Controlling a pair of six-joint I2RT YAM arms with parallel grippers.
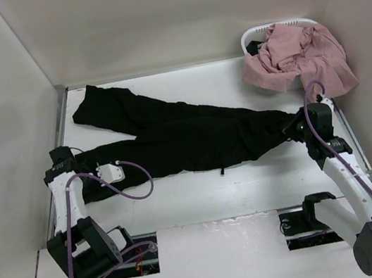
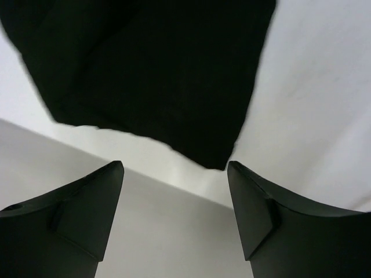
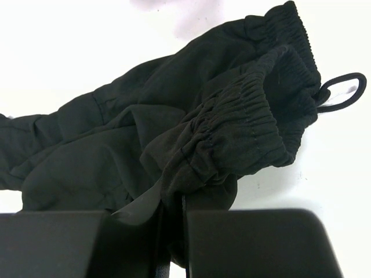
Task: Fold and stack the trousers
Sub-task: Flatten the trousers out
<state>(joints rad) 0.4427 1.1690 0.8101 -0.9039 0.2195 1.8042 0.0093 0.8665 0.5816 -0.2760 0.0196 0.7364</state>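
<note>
Black trousers [image 1: 171, 138] lie spread across the white table, legs toward the left, waistband at the right. My right gripper [image 1: 296, 125] is shut on the elastic waistband [image 3: 243, 127], with cloth pinched between its fingers. My left gripper [image 1: 71, 178] is open and empty, just beside the end of the near leg; the leg's hem [image 2: 174, 87] lies ahead of its fingers [image 2: 87, 202], not between them.
A white basket [image 1: 260, 32] at the back right holds pink garments [image 1: 301, 55] that spill over its rim. White walls enclose the table on the left, back and right. A drawstring loop [image 3: 342, 90] sticks out from the raised waistband.
</note>
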